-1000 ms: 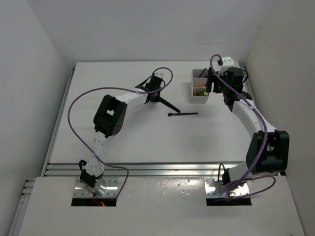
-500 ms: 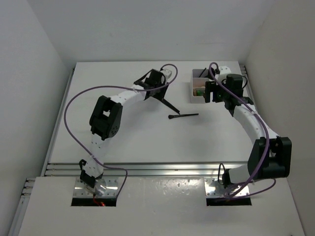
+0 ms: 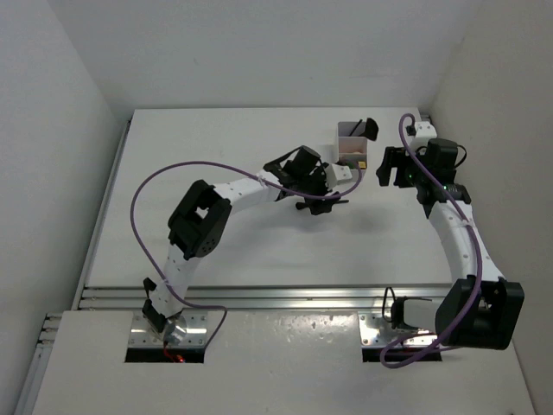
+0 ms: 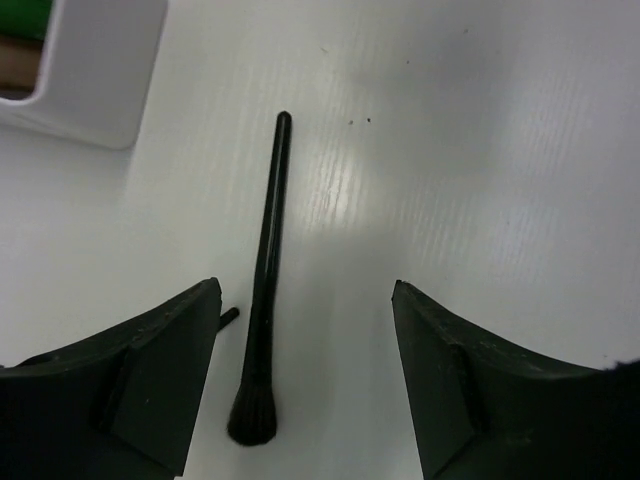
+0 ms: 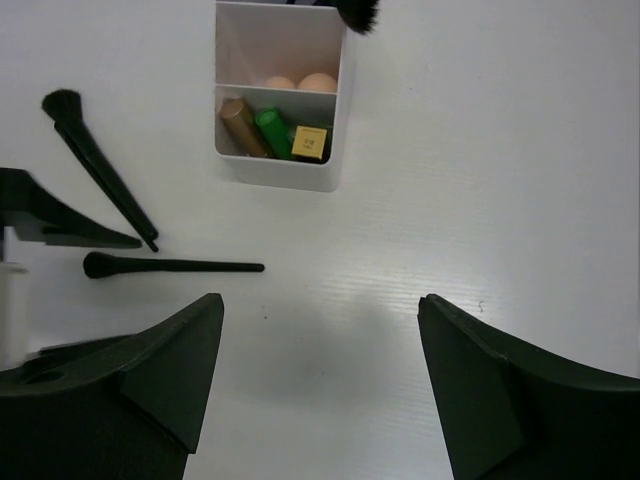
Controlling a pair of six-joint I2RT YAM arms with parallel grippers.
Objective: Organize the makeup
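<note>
Lying flat: slim black brush (image 4: 267,250) | smooth white table (image 4: 480,150) | peach egg-shaped sponges (image 5: 318,82)

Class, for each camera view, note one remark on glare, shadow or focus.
Top external: even, diffuse light, no harsh shadows. Left wrist: bright sheen on the table beside the brush. Right wrist: the near fingers are dark and soft-edged.

The worktop (image 4: 450,150) is a smooth white sheet with fine ribbing and a soft sheen. The thin brush (image 4: 267,240) has a glossy black handle and matt bristles. The box (image 5: 285,172) looks like smooth white plastic, and the sponges (image 5: 300,82) look matt and foamy. The left gripper (image 4: 306,292) has matt black plastic fingers (image 4: 150,390).
</note>
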